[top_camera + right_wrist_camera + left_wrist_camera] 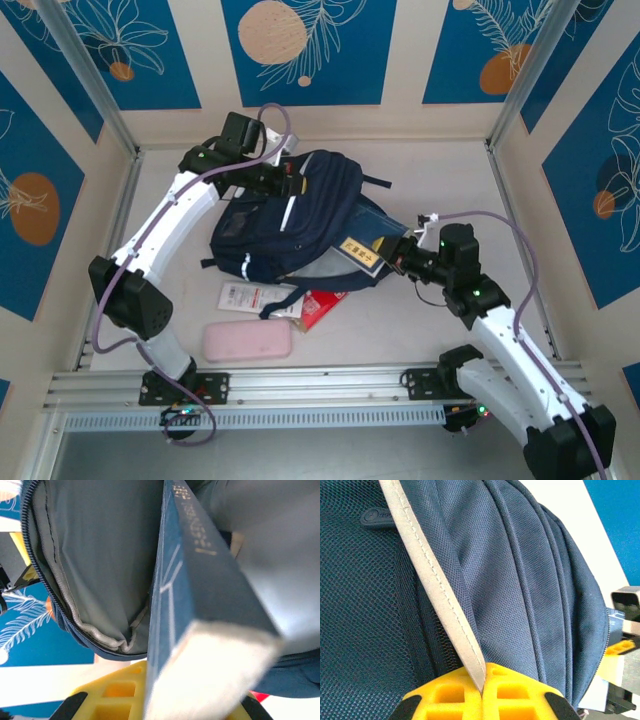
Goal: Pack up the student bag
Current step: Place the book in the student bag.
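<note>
1. Yellow fingers (pixel 451 696) of the left gripper (pixel 483 682) are pressed together on a pale stitched stripe (pixel 437 595) of the student bag (pixel 530 580). The stripe runs out from between them across the navy fabric, with dark mesh to its left.
2. Over on the right wrist view, the right gripper (pixel 175 702) pinches a dark blue book (pixel 200 580) by its near end. The pale page edge faces the camera and a yellow finger shows on each side of it.
3. The far end of the book reaches into the bag's unzipped mouth and lies against the grey lining (pixel 100 555). The zip teeth curve round the left of the opening.
4. From above, the student bag lies in the middle of the table (pixel 450 180), somewhat closer to the far edge. The left gripper is at its far-left end and the right gripper at its right side.
5. The book shows a yellow label there and rests on the bag's right side, tilted.
6. Between the bag and the near edge lie a white card (pixel 243 296) and a red packet (pixel 322 306). Both are partly tucked under the bag or its strap.
7. A pink case (pixel 248 341) lies flat near the near edge, left of centre. It is just beside the white card and apart from the bag.
</note>
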